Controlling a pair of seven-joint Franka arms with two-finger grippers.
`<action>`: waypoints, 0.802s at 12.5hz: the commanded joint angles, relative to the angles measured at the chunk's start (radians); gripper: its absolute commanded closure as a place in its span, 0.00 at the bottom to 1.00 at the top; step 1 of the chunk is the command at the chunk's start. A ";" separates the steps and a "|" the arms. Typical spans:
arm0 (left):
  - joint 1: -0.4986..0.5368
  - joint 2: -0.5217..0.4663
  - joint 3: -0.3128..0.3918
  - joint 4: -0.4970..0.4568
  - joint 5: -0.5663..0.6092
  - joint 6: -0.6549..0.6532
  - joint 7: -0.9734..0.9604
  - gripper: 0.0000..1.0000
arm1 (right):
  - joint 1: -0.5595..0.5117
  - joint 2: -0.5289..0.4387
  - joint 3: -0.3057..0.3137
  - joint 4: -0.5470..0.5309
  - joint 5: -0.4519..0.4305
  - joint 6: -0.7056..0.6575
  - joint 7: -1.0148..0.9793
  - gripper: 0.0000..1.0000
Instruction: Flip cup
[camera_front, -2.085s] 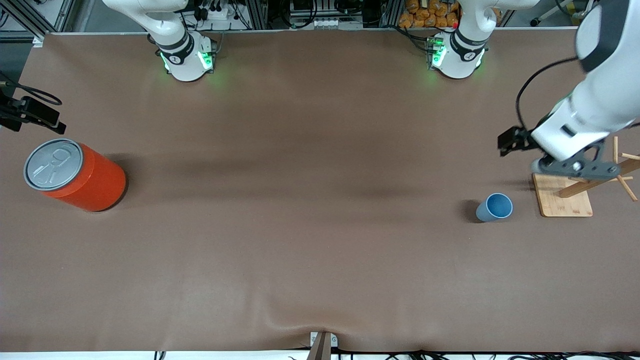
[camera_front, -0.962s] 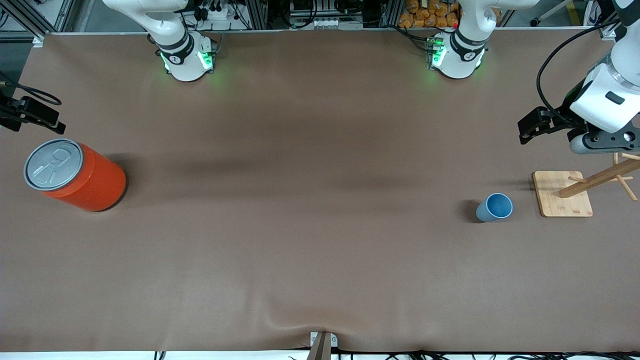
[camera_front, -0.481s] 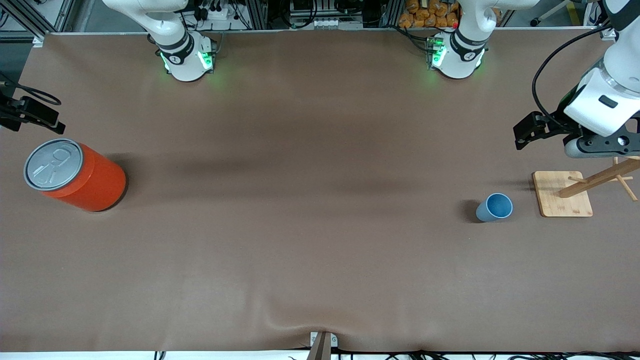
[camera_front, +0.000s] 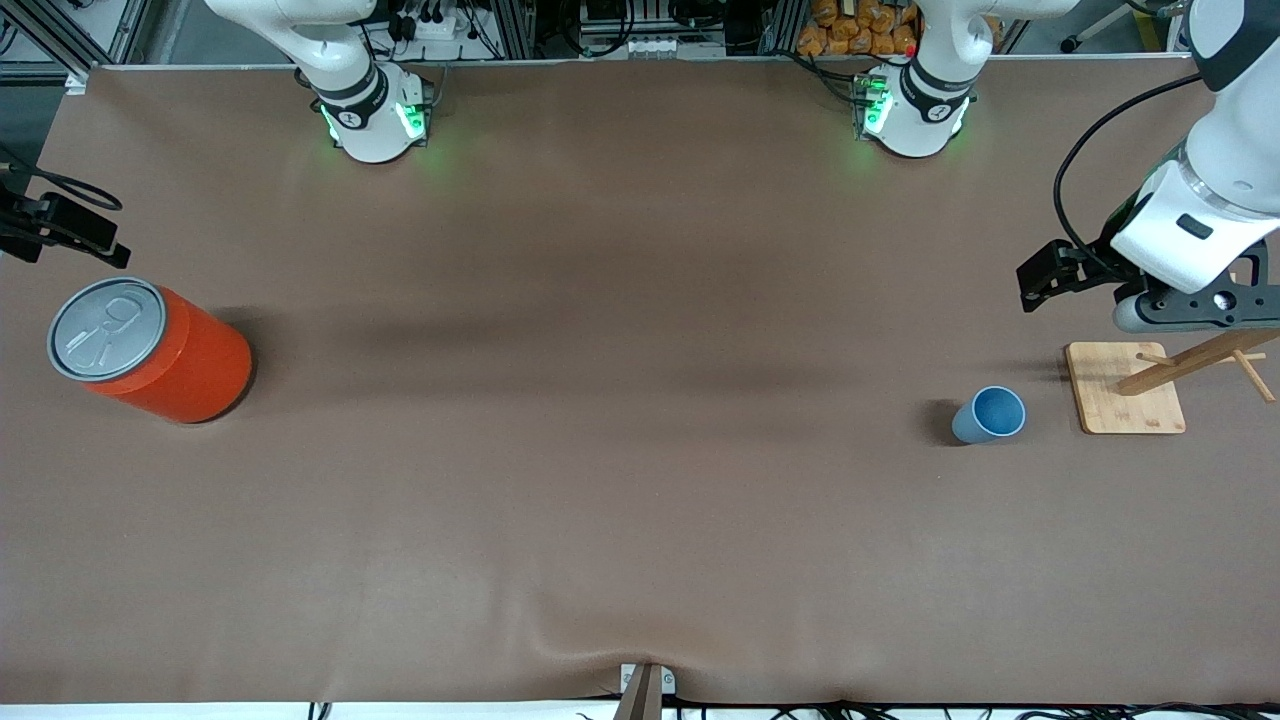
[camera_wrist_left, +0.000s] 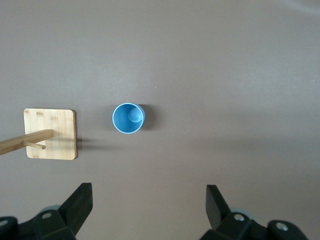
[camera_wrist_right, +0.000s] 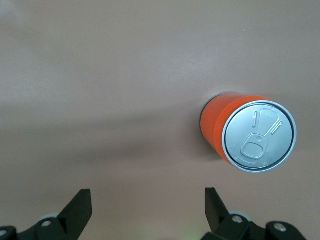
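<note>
The brown table (camera_front: 640, 450) is covered by a matte sheet that looks soft and faintly rippled near its front-camera edge. That is likely a low-friction surface, so a light thing nudged from the side would probably slide rather than stay put.

The orange can (camera_front: 150, 350) stands at the right arm's end of the table, a wide smooth cylinder with a grey pull-tab lid. It is well apart from the work and poses no evident risk. The right gripper (camera_wrist_right: 147, 212) hangs over the table near it, fingers spread wide, holding nothing; that arm waits.

The wooden rack (camera_front: 1125, 387), a pale bamboo square with a slanted dowel and side pegs, sits at the left arm's end. The left gripper (camera_wrist_left: 147, 210) hovers above the table beside it, fingers apart and empty. Its body shows just above the dowel in the front view, so a descent toward the cup could clip a peg and tip or drag the rack.

The cup (camera_front: 990, 415) stands upright, mouth up, just beside the rack's base toward the right arm's end and a little nearer the front camera. It is a small tapered plastic cup, light blue outside and darker inside, smooth and without a handle. Judging from its taper and light weight, an off-centre closing could squeeze it upward out of the fingers or knock it over, and a tipped cup would roll in an arc. A loose hold during the turn could also drop it.
</note>
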 joint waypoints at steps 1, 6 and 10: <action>0.014 -0.055 -0.011 -0.065 -0.001 0.047 -0.011 0.00 | 0.001 -0.015 -0.001 -0.012 -0.013 -0.005 -0.012 0.00; 0.067 -0.118 -0.011 -0.113 -0.053 0.043 -0.011 0.00 | -0.001 -0.015 -0.003 -0.012 -0.013 -0.005 -0.012 0.00; 0.066 -0.097 -0.001 -0.068 -0.047 0.015 0.001 0.00 | -0.003 -0.015 -0.004 -0.012 -0.013 -0.005 -0.012 0.00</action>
